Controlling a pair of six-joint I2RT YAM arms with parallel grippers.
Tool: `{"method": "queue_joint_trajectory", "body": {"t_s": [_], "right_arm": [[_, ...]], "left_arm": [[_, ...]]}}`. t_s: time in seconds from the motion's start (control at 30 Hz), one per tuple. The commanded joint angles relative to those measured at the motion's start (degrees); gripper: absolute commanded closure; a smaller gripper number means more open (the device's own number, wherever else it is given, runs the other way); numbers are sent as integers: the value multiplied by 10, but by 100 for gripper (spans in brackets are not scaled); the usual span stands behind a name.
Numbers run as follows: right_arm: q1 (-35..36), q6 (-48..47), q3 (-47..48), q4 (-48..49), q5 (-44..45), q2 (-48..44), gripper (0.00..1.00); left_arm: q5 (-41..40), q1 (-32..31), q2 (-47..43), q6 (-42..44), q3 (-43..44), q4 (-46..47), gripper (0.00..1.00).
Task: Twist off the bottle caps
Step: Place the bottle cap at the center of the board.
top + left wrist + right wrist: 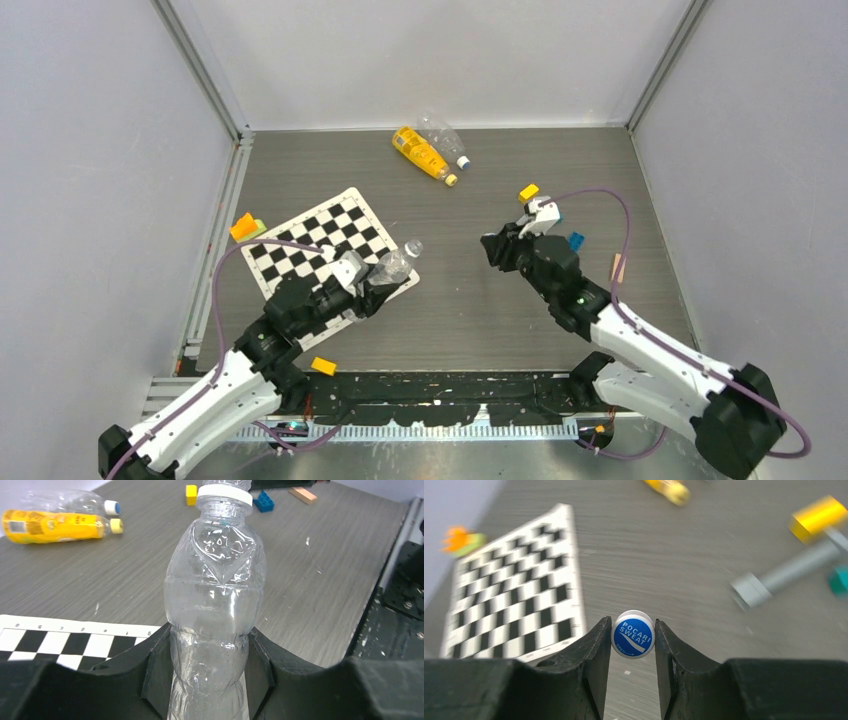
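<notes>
Top external: grey table [470, 290], checkerboard mat [320, 240], yellow-orange bottle [420, 152] near back wall [430, 60].

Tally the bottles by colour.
Clear: 2, the held bottle in the left fingers and the loose bottle at the back
Yellow: 1, the yellow bottle
Total: 3

Soft light is washing all views evenly; shadows are falling faint. Clear bottle [215, 605] between the left jaws is catching white glints. Right wrist view: cap [633, 634] between the jaws is showing sharp; checkerboard [514, 580] and yellow block [819, 516] beyond them are smearing with blur.
</notes>
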Motion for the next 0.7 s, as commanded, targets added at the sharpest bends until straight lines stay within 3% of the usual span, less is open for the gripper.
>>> {"method": "queue_joint_trajectory", "body": {"t_s": [0.0, 0.17, 0.33, 0.67], "right_arm": [[-8, 154, 46, -171, 258, 102, 100], [-61, 186, 118, -223, 263, 204, 98], [-124, 212, 144, -226, 204, 276, 97], [-162, 226, 170, -221, 172, 364, 96]], "left_arm": [[-56, 3, -33, -22, -12, 59, 99], [-53, 3, -20, -16, -9, 59, 98], [-41, 3, 6, -15, 8, 50, 97], [-40, 3, 17, -12, 7, 58, 97]]}}
